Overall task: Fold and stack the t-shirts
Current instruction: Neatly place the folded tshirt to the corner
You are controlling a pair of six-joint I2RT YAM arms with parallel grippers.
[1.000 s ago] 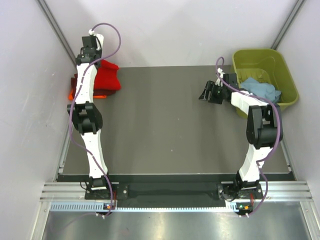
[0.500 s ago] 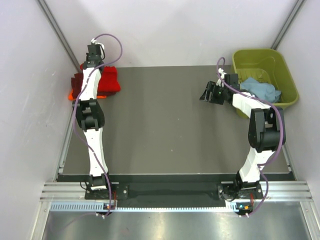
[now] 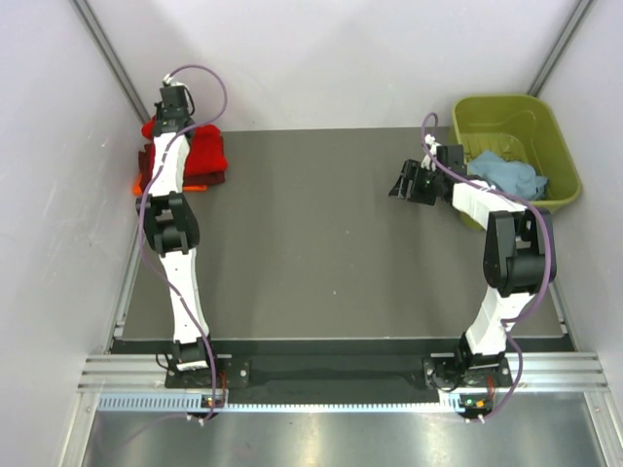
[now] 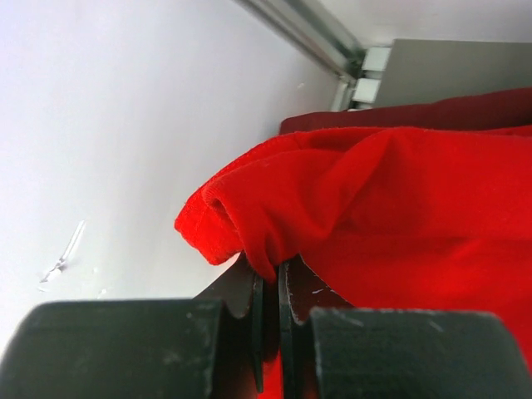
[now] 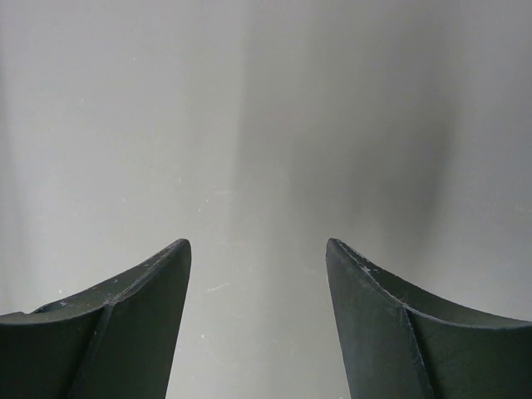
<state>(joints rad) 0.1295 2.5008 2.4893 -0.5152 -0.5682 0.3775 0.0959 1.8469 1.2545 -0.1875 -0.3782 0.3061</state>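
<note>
One edge of red t-shirt (image 4: 374, 208) between left fingers (image 4: 235, 293)

top view looks down from behind; wrist views sit close behind their fingers (image 5: 125, 324).

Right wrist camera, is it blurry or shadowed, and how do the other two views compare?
Right wrist view: right gripper crisp, table beyond soft, with broad vertical shadow bands. Left wrist view: red t-shirt sharp, left gripper dark, wall nearly washed out. Top view: even and sharp, brightest along the near metal rail.
</note>
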